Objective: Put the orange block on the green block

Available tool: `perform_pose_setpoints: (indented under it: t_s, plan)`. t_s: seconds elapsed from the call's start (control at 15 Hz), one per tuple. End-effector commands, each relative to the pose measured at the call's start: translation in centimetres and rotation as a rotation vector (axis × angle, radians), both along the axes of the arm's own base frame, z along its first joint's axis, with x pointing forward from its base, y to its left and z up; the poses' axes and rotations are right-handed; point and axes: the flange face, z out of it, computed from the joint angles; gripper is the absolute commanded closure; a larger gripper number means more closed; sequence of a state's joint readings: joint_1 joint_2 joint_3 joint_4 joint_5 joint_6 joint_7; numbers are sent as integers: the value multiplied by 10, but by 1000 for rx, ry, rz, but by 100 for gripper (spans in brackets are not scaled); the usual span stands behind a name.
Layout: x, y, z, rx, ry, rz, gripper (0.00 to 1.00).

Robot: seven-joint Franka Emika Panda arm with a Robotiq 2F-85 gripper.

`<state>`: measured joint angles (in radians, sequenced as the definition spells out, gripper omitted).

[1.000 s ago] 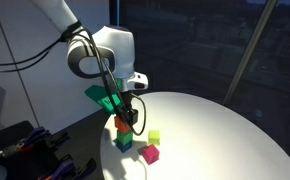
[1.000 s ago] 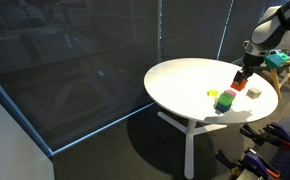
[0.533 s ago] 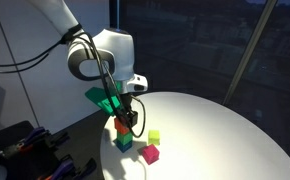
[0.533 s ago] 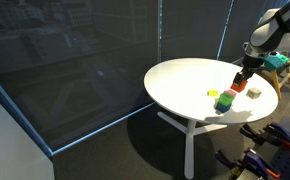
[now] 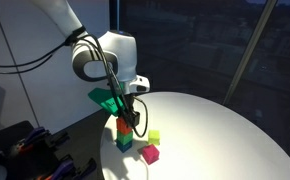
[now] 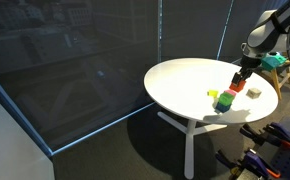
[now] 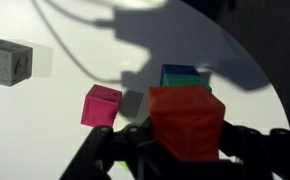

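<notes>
gripper [image 5: 128, 120] is closed on the orange block [image 5: 122, 124], with a dark finger pressed to each side of it. in the wrist view the orange block [image 7: 185, 120] fills the lower centre, between the fingers [image 7: 135, 142]. the orange block is held up and off to one side of the green block [image 5: 123, 143]. one exterior view shows the two in one column, but the other shows them apart. in the wrist view only the top edge of the green block [image 7: 185, 75] shows past the orange block, which hides the rest. magenta cube [image 7: 101, 104] lies on the table [image 7: 75, 40] just beside the green block, on the left of the wrist view. in an exterior view the magenta cube [image 5: 150, 154] is close to the stack, toward the camera. yellow-green cube [image 5: 153, 136] lies near the stack, apart from it and from the magenta cube. grey cube [image 7: 7, 60] sits well apart, at the upper left of the wrist view. the arm's shadow falls across the white table top around the blocks. in an exterior view the green block [image 6: 226, 100] is near the rim of the round table [image 6: 185, 80].
</notes>
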<state>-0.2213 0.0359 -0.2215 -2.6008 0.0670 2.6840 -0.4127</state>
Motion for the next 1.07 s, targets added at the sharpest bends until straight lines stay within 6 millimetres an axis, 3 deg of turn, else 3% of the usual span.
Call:
perform_pose_setpoints:
  t_s: [0.0,1.0]
  plan:
    - [14,1,3,-1,-8,-22,79]
    - [24,11,-17,5,34,-17,79]
